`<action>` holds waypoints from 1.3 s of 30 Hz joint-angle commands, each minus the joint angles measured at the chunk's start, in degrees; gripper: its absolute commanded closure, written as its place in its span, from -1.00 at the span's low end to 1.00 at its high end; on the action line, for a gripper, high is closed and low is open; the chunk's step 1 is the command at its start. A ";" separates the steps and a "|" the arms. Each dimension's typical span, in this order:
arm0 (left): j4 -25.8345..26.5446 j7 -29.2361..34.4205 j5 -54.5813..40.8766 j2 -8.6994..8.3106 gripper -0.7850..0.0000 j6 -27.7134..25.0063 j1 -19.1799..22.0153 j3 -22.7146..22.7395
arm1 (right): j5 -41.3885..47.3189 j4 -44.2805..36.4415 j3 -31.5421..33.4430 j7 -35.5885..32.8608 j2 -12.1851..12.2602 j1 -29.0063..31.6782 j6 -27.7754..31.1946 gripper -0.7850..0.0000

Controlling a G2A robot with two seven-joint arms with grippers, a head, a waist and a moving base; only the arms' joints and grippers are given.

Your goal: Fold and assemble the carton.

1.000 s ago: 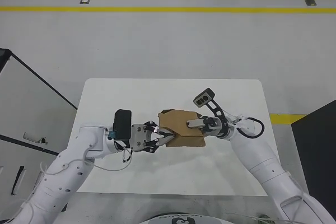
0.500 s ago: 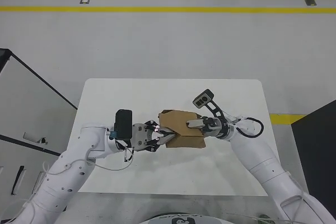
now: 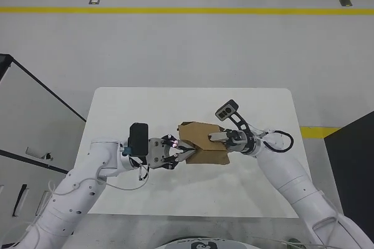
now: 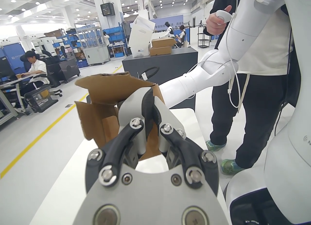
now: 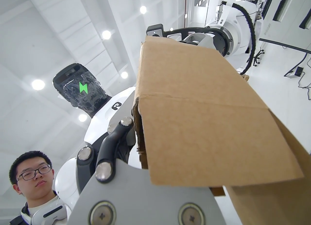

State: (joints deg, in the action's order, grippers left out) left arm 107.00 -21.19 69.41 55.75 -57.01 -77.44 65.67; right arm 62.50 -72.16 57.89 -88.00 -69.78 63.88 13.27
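Carton [image 3: 202, 149] mid-table; we see left gripper [image 4: 149, 104] pinching its left wall, both nudged slightly right since earlier. Right gripper [image 3: 214, 136] on carton's right side, pinching its wall.

From where I stand, the left arm [image 3: 81, 180] and right arm [image 3: 293, 180] are glossy white shells in rounded segments. A thin white cable [image 3: 121, 185] hangs loose off the left forearm, and a thick black cable [image 3: 293, 141] loops at the right wrist. Each wrist carries a black camera [image 3: 138, 136], the right one on a black bracket [image 3: 227, 110]. The left jaws sit on a grey metal plate [image 4: 150, 194] with silver screws and black link bars. The head [image 5: 73, 75] is a black panel bearing a green zigzag mark.
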 commanded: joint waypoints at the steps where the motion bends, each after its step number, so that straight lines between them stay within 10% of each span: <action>1: -0.06 -0.14 -0.05 0.03 1.00 0.17 0.01 0.22 | 0.50 0.07 -0.13 0.00 -0.03 -0.01 -0.13 1.00; 39: 5.10 -6.16 5.67 -0.78 1.00 8.27 -7.87 12.07 | 12.42 -4.63 -2.26 2.37 -0.20 5.19 -13.97 1.00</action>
State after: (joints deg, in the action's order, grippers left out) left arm 111.71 -27.38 74.15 55.00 -49.22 -85.06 77.44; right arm 75.00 -76.67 55.65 -85.64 -69.94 68.98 -0.60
